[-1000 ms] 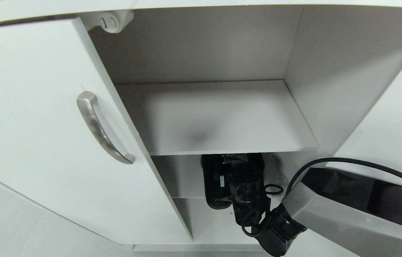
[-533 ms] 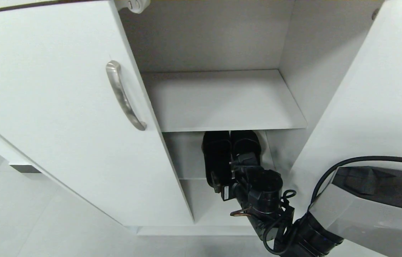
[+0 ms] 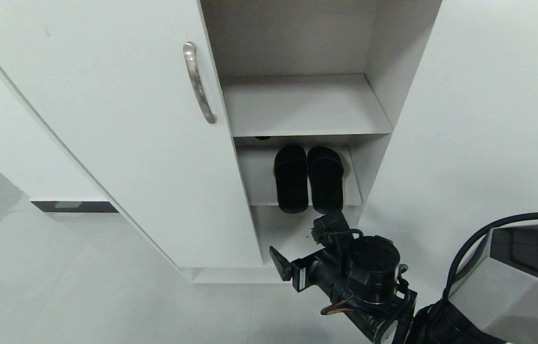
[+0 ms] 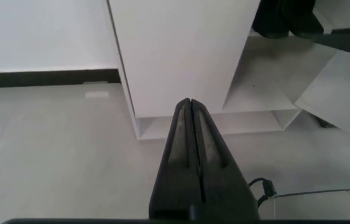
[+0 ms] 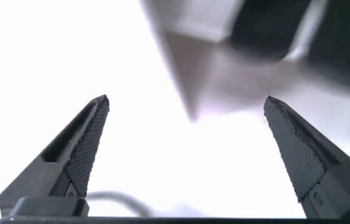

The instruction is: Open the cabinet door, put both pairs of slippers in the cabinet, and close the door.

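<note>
Black slippers (image 3: 309,177) on the lower shelf (image 3: 259,177), open door (image 3: 121,119) alongside; right pincer (image 5: 187,99) wide before them, left pincer (image 4: 190,102) closed.

The cabinet door (image 3: 106,119) looks like smooth white laminate with a dull satin sheen. Its handle (image 3: 197,81) is brushed, silvery metal. The shelf (image 3: 304,105) inside is the same matt white board. The slippers (image 3: 292,179) are black, soft-looking and matt. The floor (image 3: 58,286) is pale and glossy, carrying reflections. The right pincer (image 5: 186,98) has black fingers (image 5: 84,155) with rough, dimpled faces.
</note>
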